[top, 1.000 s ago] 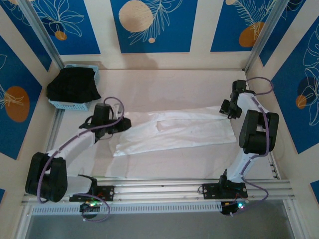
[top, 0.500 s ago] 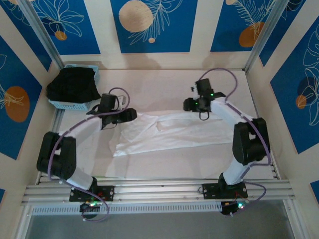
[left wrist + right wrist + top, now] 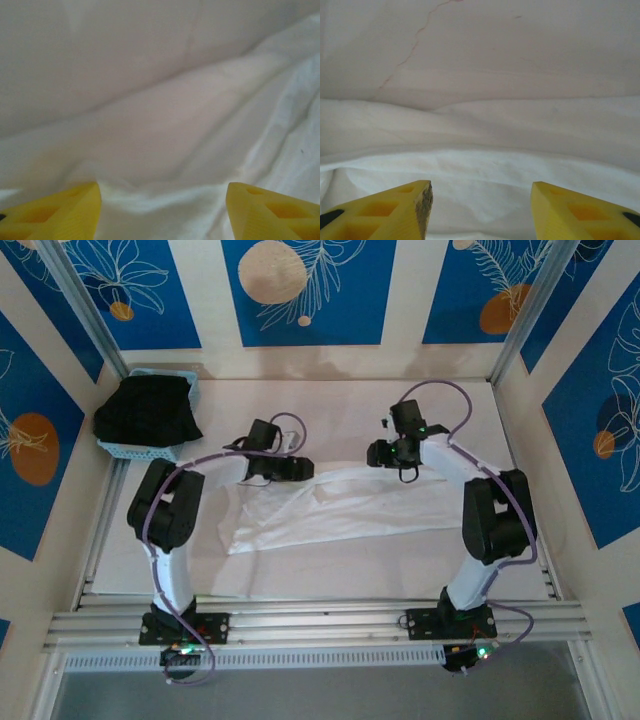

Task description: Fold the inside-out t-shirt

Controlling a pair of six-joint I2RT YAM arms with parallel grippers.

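Observation:
The white inside-out t-shirt [image 3: 350, 505] lies rumpled in a long band across the middle of the table. My left gripper [image 3: 300, 469] hovers at its upper left edge. In the left wrist view its yellow fingers [image 3: 60, 212] stand wide apart over white cloth [image 3: 190, 150], gripping nothing. My right gripper [image 3: 378, 452] is over the shirt's upper edge, right of centre. Its yellow fingers [image 3: 395, 212] are also spread in the right wrist view, with bare cloth [image 3: 480, 180] between them.
A light blue basket [image 3: 150, 448] holding a black garment [image 3: 147, 410] sits at the table's back left corner. Aluminium rails [image 3: 320, 620] run along the near edge. Walls close in on the left, right and back.
Both arms swung inward along the shirt's upper edge: the left gripper moved right and opened, the right gripper moved from the far right toward centre. The shirt's upper edge is now more bunched.

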